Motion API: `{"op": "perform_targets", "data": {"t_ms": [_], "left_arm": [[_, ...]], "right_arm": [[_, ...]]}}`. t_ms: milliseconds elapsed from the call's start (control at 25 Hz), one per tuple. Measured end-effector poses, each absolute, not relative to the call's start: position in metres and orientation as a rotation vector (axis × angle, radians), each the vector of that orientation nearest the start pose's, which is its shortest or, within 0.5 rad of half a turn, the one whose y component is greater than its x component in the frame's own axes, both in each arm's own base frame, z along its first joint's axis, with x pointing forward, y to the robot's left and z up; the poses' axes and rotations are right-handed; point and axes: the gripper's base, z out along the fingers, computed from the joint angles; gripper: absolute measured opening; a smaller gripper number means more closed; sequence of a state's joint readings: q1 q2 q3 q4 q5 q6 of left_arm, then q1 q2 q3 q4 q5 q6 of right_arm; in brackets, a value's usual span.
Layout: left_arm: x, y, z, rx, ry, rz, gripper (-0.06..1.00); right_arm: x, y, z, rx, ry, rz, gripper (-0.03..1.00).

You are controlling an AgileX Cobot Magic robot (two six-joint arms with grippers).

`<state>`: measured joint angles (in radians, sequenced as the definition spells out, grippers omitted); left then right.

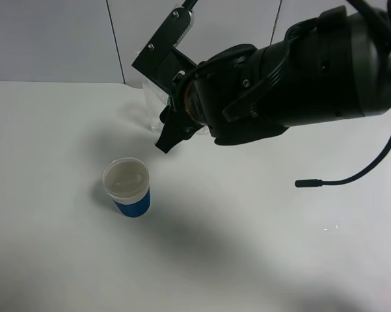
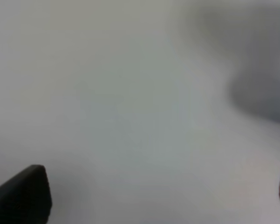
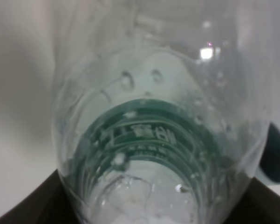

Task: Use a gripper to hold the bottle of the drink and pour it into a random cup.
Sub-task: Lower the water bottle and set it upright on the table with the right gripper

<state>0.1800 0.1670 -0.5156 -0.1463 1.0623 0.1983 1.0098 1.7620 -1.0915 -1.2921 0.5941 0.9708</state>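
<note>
In the high view the right arm (image 1: 299, 71) fills the upper right of the frame and hides most of what it carries. Only a patch of something clear shows between its black fingers, just above and left of centre, too little to identify there. The right wrist view settles it: the right gripper (image 3: 144, 212) is clenched on the bottle of the drink (image 3: 153, 116). The bottle's clear, droplet-flecked wall and dark green label with white print fill almost the whole picture, and the fingers show only as dark corners. A teal-green cup (image 3: 276, 156) is cut off at that picture's edge, behind the bottle. The cup (image 1: 127, 185), blue below with a white rim, stands upright on the white table (image 1: 52, 130) left of centre in the high view, below and left of the gripper and apart from it. The left gripper (image 2: 153, 196) is spread wide; only two dark fingertips show, over a blurred table.
</note>
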Motion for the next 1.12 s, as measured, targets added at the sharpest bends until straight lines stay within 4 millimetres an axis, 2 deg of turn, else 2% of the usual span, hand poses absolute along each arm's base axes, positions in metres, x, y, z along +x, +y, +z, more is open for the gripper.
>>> {"op": "perform_targets", "data": {"t_ms": [160, 440, 760, 1120], "left_arm": [[0.021, -0.008, 0.281, 0.014, 2.187, 0.033, 0.99], [0.021, -0.008, 0.281, 0.014, 2.187, 0.033, 0.99], [0.021, -0.008, 0.281, 0.014, 2.187, 0.033, 0.99], [0.021, -0.008, 0.281, 0.014, 2.187, 0.033, 0.99]], "right_arm": [[0.238, 0.285, 0.225, -1.059, 1.952, -0.145, 0.56], [0.240, 0.276, 0.232, -1.024, 2.014, -0.089, 0.56], [0.246, 0.265, 0.229, -1.072, 2.091, -0.051, 0.56], [0.251, 0.258, 0.234, -1.110, 2.097, 0.096, 0.56]]}}
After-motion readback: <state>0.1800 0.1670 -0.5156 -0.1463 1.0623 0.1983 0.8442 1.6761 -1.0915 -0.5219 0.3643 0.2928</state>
